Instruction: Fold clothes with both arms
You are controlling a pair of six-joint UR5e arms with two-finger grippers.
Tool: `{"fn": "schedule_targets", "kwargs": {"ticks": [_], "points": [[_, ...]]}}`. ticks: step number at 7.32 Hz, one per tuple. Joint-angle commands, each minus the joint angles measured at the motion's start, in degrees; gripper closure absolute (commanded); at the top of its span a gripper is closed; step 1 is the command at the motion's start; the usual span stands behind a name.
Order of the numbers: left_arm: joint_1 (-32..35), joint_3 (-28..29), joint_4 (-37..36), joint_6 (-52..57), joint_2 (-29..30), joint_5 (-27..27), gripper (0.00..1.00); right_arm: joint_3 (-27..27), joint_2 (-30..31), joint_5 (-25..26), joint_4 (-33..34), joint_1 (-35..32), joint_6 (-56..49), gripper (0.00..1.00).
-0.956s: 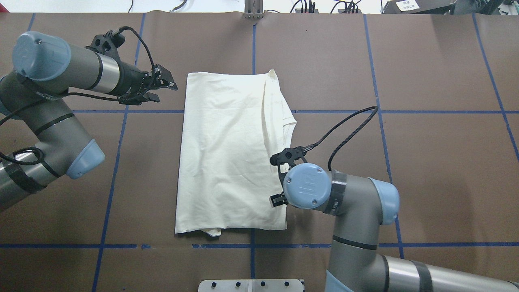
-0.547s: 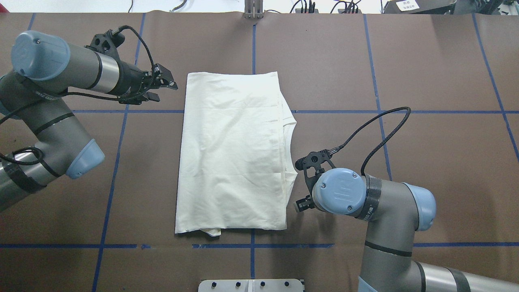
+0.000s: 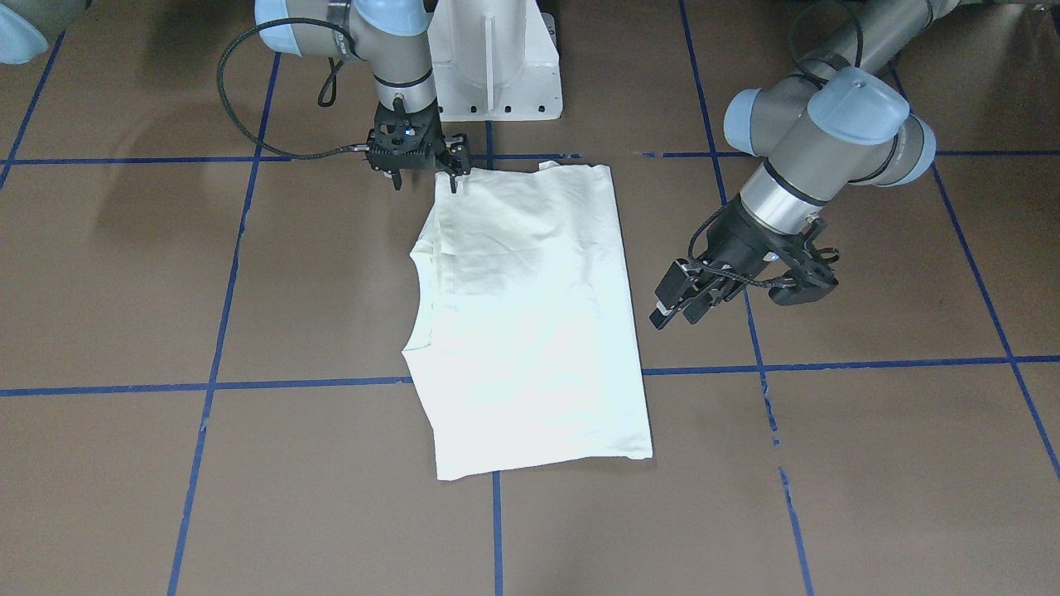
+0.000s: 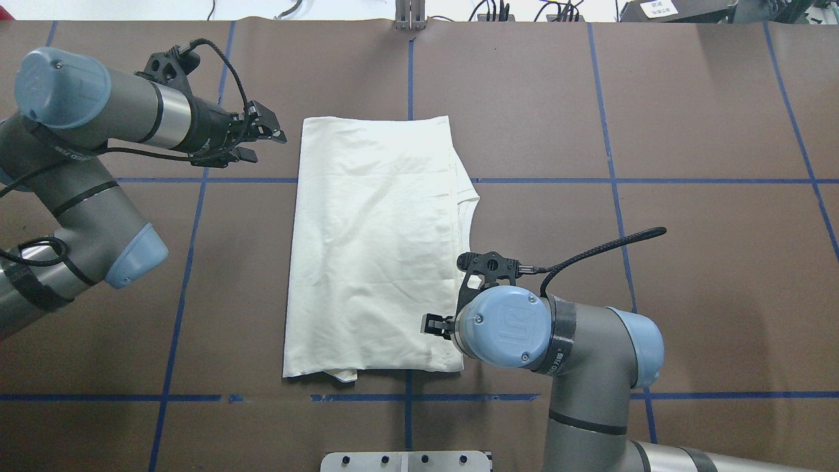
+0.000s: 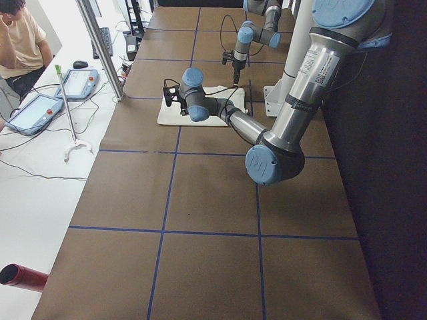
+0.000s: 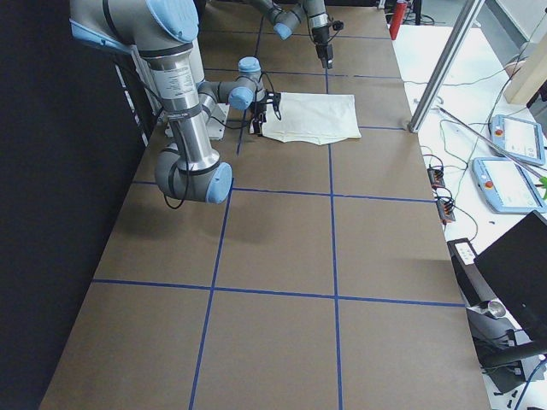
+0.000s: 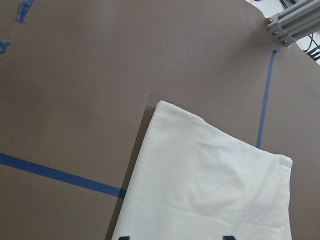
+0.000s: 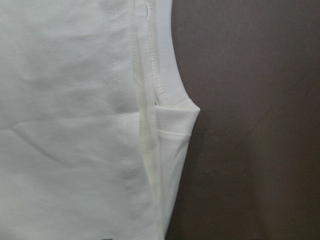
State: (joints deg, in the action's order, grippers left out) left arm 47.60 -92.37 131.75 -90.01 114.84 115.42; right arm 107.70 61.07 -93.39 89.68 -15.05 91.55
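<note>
Front view: shirt (image 3: 530, 314) lies folded, plain side up, mid-table (image 3: 248, 497); right gripper (image 3: 426, 182) spread wide, empty, at its 11 o'clock corner.
Overhead: left gripper (image 4: 265, 147) open, empty, just off the shirt's 10 o'clock corner.
Right wrist: collar (image 8: 166, 75) edge below; best to pinch all layers squarely before lifting.

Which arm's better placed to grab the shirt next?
Right, probably. The right tool hangs open at the near, collar-side corner of the cream-white folded cotton shirt. The left tool is off the cloth, beside its far corner.
</note>
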Motion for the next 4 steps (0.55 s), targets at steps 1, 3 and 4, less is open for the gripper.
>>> {"fn": "schedule_targets", "kwargs": {"ticks": [1,3,4], "points": [[0.13,-0.09,0.00,0.01,-0.41,0.16,0.31,-1.78,-0.68,-0.47,-3.96,0.99,5.57,0.35],[0.13,-0.09,0.00,0.01,-0.50,0.25,0.31,-5.13,-2.61,-0.12,-6.16,2.40,19.99,0.35],[0.13,-0.09,0.00,0.01,-0.59,0.16,0.31,-5.22,-2.27,-0.04,-7.05,2.74,20.86,0.35]]}}
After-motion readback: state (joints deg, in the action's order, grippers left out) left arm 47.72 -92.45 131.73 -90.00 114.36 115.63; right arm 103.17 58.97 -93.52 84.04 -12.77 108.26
